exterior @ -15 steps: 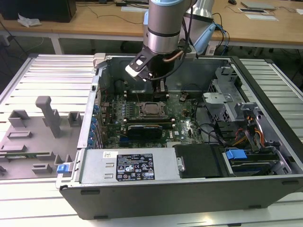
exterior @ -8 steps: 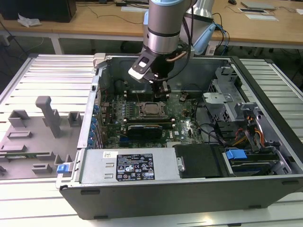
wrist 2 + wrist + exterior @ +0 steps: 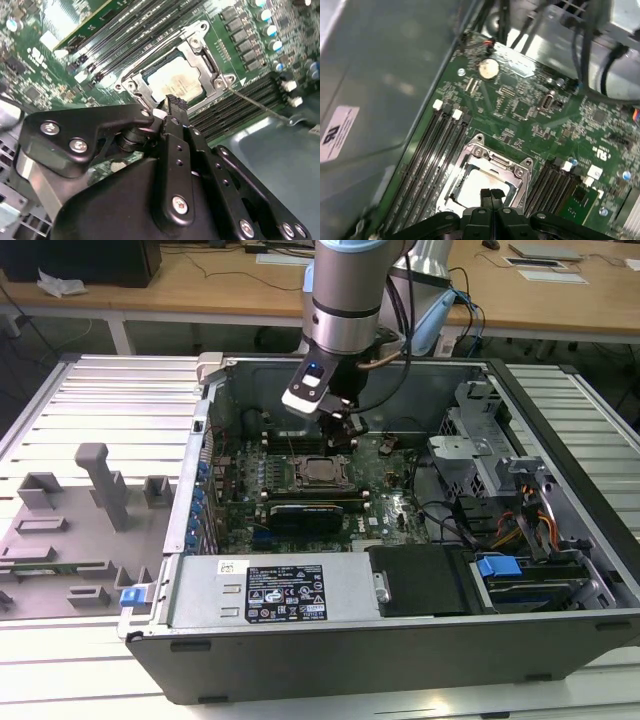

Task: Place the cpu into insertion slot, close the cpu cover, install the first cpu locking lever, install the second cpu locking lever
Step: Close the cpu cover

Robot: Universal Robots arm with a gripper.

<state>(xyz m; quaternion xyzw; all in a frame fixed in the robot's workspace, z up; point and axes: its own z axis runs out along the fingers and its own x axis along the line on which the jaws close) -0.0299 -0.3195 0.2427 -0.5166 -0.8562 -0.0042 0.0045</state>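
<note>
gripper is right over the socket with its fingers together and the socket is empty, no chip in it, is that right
Not quite: the socket is not empty. In the first wrist view the chip, pale metal top up, sits in it. The gripper is over it with fingers together, as you said.

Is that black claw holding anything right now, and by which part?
Nothing: the claw is shut with nothing between its tips, poised over the pale silvery square chip that sits under its grey metal frame plate.
</note>
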